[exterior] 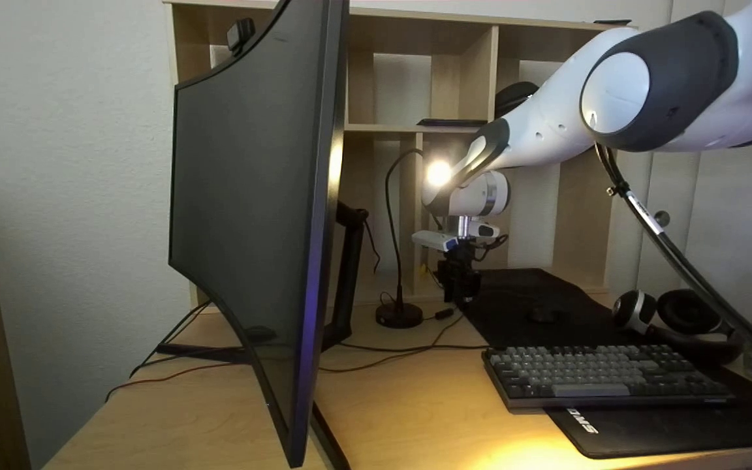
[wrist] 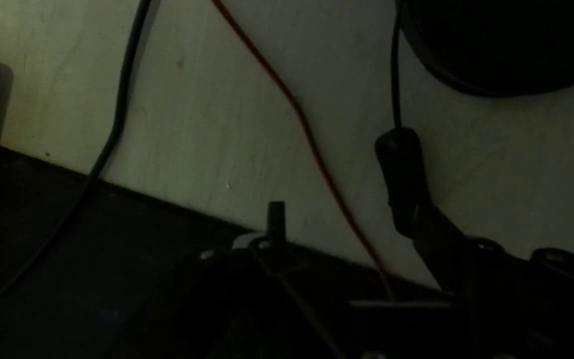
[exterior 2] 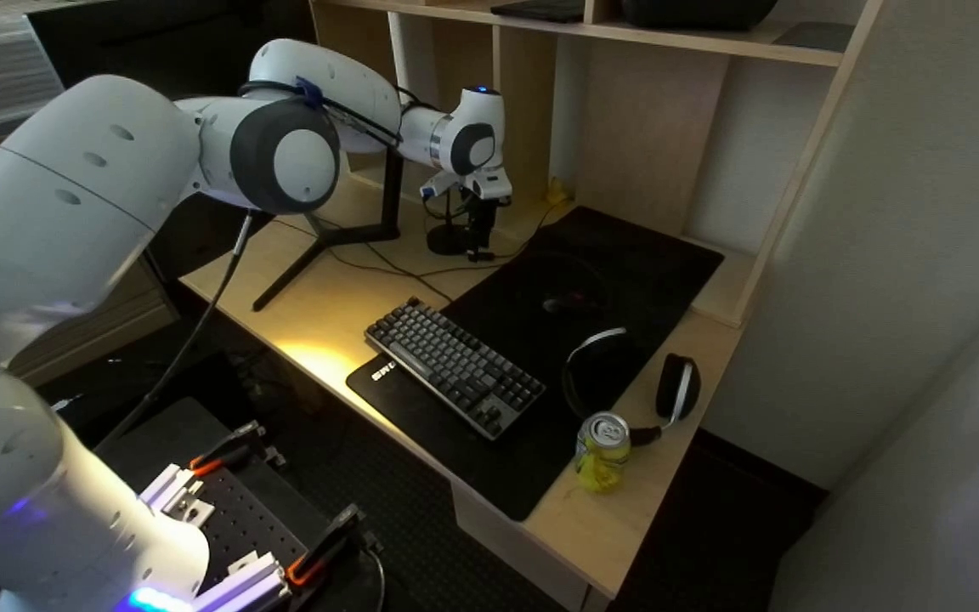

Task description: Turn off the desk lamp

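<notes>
Glowing warm yellow at its small head, the desk lamp stands at roughly 9 to 10 o'clock from your tool in an exterior view, its thin dark gooseneck arching above a round black base. You have a pale, grained wooden surface beneath it, a flat black mat toward 3 o'clock, and a keyboard with small grey keys toward 4 o'clock.

In the dim wrist view your tool is wide: its fingers stand clearly apart, and a thin red cable runs through the gap as the camera sees it. A smooth, capsule-shaped black switch on a thin cord reaches the tip of the finger on the 3 o'clock side; you cannot tell whether the two touch, nor whether the tips meet the surface.

That view also gives you the mat's edge, slanting from 9 o'clock down to about 4, with wood beyond it crossed by a black cable, and the lamp's base at 2 o'clock. In an exterior view, the tall curved monitor walls off 9 o'clock, a wooden shelf rises at 12, and the surface's front edge, partly lit warm, runs past 5.
</notes>
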